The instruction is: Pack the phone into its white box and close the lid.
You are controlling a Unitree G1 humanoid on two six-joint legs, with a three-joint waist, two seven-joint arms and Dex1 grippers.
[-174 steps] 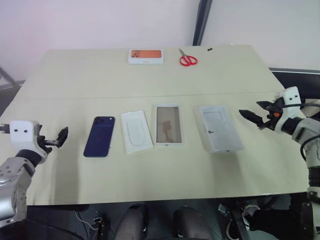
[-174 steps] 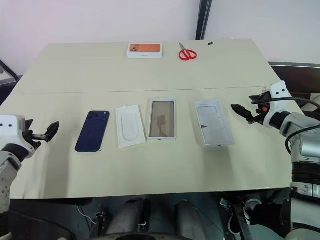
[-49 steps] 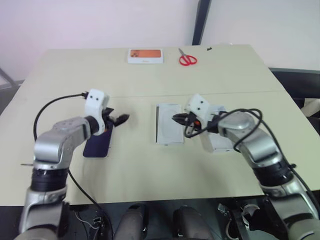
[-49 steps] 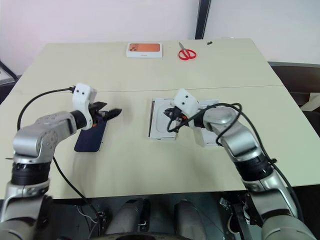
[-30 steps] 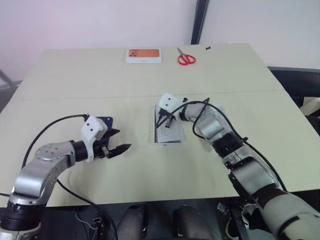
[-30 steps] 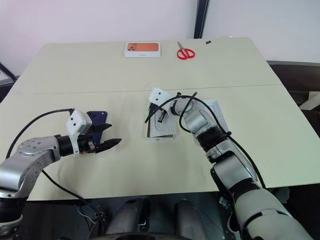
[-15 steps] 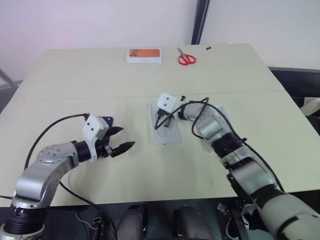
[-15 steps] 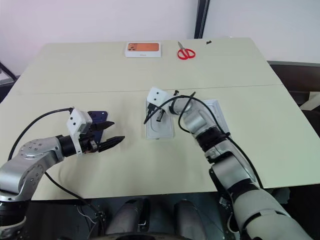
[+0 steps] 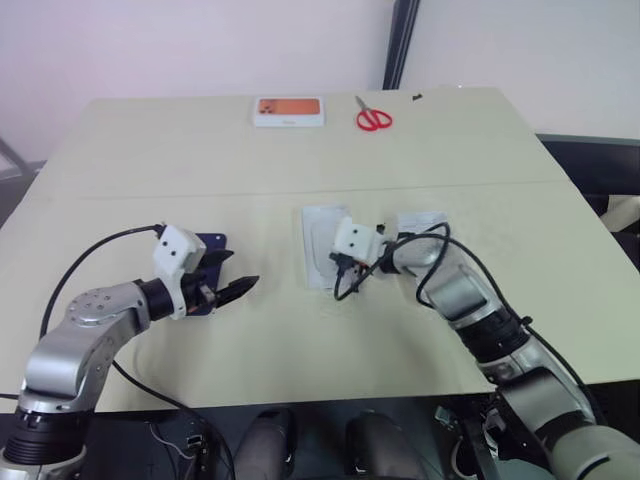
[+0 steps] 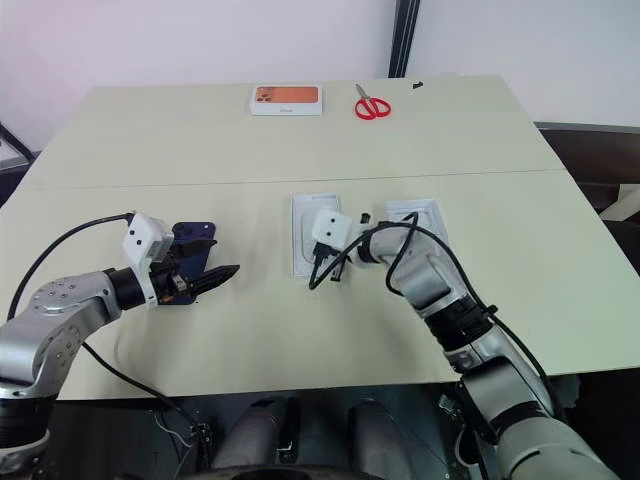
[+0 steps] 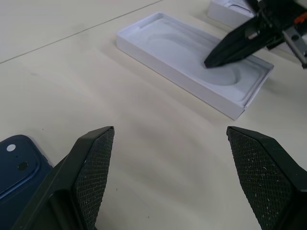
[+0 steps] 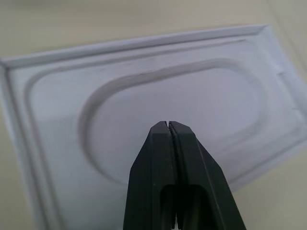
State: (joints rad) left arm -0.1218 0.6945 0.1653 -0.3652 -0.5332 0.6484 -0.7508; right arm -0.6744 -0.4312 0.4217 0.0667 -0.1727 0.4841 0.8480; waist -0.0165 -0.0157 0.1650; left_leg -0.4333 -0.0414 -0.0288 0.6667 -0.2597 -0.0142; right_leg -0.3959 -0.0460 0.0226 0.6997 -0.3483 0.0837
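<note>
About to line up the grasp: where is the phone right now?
In the head views the phone lies flat on the table's left side, partly hidden under the open left gripper, left of the white insert.

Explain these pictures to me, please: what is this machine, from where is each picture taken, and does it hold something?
It is a humanoid robot at a table. Two pictures come from its head, two from cameras on its wrists. The left gripper is open, above the table beside the dark blue phone. The right gripper is shut and empty, over a flat white insert sitting in the white box. The lid lies beyond the right arm. At the far edge lie an orange-topped box and red scissors.
</note>
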